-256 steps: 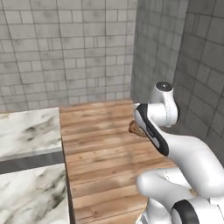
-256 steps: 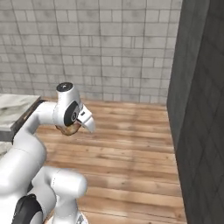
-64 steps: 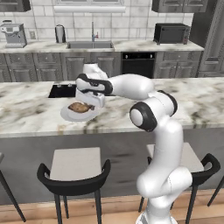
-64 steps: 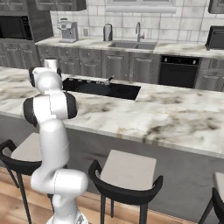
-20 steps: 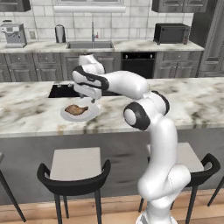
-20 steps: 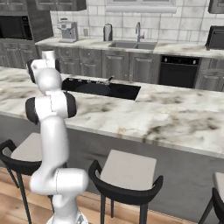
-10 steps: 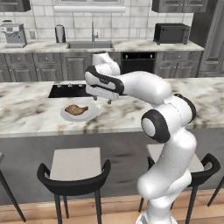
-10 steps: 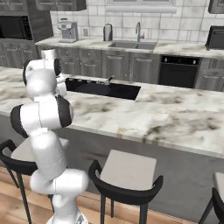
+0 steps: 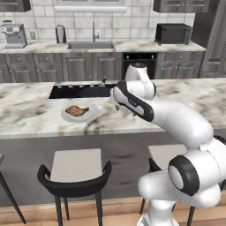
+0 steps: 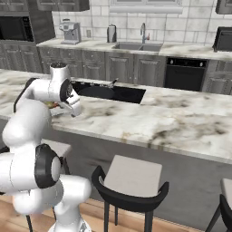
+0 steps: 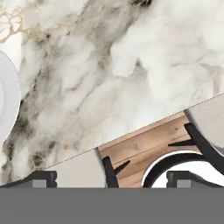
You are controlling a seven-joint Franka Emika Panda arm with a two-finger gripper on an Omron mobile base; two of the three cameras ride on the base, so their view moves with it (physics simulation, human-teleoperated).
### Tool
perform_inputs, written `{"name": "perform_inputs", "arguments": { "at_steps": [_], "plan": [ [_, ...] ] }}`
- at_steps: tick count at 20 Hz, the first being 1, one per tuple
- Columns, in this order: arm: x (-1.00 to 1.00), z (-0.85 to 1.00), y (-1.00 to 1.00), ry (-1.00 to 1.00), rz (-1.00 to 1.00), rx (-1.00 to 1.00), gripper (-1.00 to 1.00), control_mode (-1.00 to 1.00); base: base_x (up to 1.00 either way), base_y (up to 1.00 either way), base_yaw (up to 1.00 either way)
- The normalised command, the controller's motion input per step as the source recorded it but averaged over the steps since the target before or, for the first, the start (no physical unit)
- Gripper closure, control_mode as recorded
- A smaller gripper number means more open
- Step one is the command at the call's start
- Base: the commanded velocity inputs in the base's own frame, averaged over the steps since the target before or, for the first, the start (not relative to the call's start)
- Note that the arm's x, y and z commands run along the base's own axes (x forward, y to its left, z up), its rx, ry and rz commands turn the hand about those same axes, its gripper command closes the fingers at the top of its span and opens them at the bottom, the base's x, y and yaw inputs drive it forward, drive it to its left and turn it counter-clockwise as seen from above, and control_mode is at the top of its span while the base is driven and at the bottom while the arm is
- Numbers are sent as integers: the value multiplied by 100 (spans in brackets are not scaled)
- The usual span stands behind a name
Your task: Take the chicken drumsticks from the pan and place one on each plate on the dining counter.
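One glossy orange-brown chicken drumstick [image 9: 76,110] lies on a pale plate [image 9: 90,115] on the dining counter [image 9: 26,115]. My gripper [image 9: 113,100] hangs just right of that plate, a little above the marble, open and empty. In the hand view the fingertips [image 11: 41,177] stand wide apart over the counter's edge, and the plate's rim [image 11: 9,103] shows at the left. The dark pan [image 10: 96,90] sits on the cooktop in the counter's far side, its handle pointing to the back right. I cannot make out a drumstick inside it. My gripper [image 10: 77,111] shows at the left of the right base view.
Black bar stools [image 9: 77,165] [image 10: 131,176] stand under the counter's front edge. The black cooktop [image 9: 66,92] is set into the counter's far side. Along the back wall are a sink, a coffee machine [image 9: 13,34] and a microwave [image 9: 173,33]. The counter stretches bare to the right [image 10: 172,122].
My arm has swung right, from above the plate to beside it. The drumstick stays on the plate, and the gripper is empty.
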Motion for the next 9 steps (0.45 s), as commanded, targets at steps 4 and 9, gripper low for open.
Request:
{"name": "perform_inputs", "arguments": {
  "at_steps": [4,9],
  "plan": [
    [-100,2,-74,-19,25,9,-100,-100,0,0,0],
    [-100,0,-44,-12,47,1,-100,-100,0,0,0]
  ]
}}
